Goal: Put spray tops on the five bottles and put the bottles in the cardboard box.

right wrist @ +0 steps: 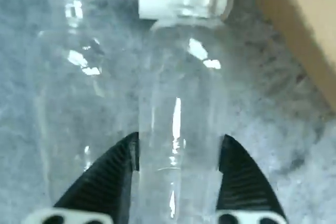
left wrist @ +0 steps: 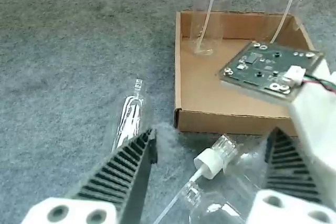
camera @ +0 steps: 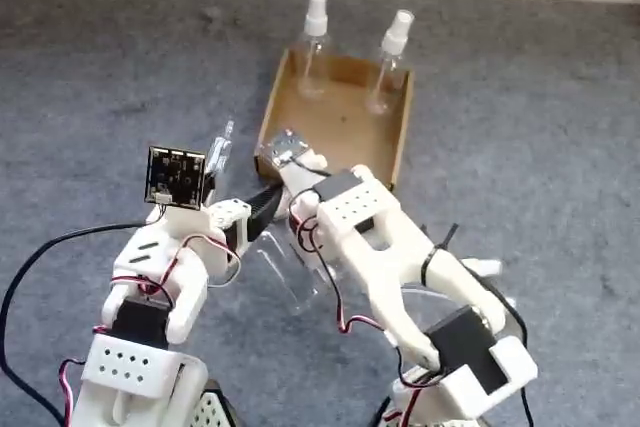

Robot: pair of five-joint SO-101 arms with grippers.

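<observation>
Right wrist view: right claw (right wrist: 178,145) closing on capped bottle (right wrist: 178,77) lying just beside cardboard box (right wrist: 299,14); likely light, slick, squashable, so a gentle mid-body hold suits.

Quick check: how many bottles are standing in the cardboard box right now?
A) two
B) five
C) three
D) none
A: a spray-topped bottle and a second spray-topped bottle stand upright at the far end of the cardboard box; no others are inside it.
</observation>
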